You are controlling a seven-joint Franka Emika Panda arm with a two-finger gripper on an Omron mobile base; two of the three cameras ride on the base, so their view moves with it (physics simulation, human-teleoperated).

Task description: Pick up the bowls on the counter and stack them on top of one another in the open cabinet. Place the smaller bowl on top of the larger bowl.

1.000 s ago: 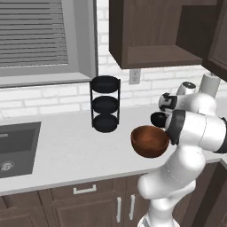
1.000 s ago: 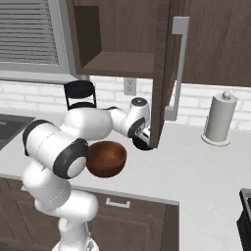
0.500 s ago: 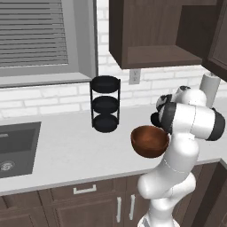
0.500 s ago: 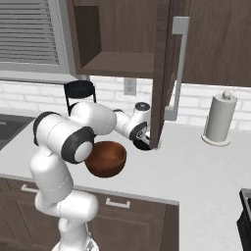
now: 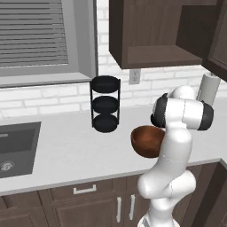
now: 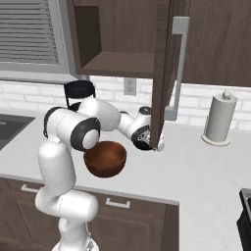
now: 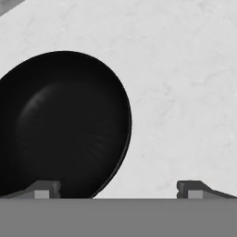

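The gripper (image 7: 118, 187) is hanging spread wide over the smaller bowl (image 7: 60, 125), empty. The bowl is looking rigid, light, glossy-slick; I'd be pinching its rim at three o'clock.

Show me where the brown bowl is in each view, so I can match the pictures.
Left base view: brown bowl right of centre, at the counter's front edge, partly behind the arm.
Right base view: left of centre, below the arm's elbow.
Hand view: looks down at the black bowl on the counter.
Shared landmark: black rack, behind and left of the brown bowl in both base views.
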